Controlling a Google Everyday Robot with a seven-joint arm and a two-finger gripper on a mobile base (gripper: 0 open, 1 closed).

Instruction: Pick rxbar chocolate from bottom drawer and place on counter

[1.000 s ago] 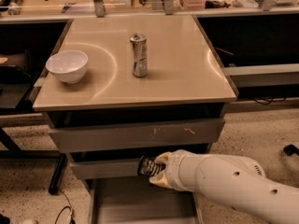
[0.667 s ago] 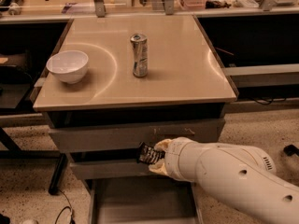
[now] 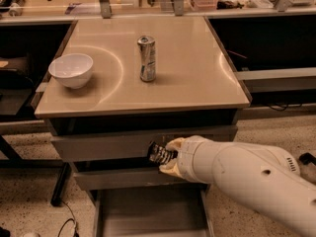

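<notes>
My gripper [image 3: 165, 157] is shut on the rxbar chocolate [image 3: 160, 154], a small black wrapped bar with pale lettering. It holds the bar in front of the upper grey drawers, above the open bottom drawer [image 3: 150, 214] and below the counter's front edge. The bottom drawer is pulled out and its plain grey floor shows. The counter [image 3: 187, 78] is a glossy beige top above the drawer unit. My white arm comes in from the lower right.
A tall silver can [image 3: 146, 58] stands at the counter's middle. A white bowl [image 3: 71, 69] sits at its left. Dark shelving flanks the unit on both sides. Cables lie on the speckled floor at lower left.
My gripper has risen with the bar from just above the bottom drawer to the level of the upper drawers, and the arm has moved up and slightly right.
</notes>
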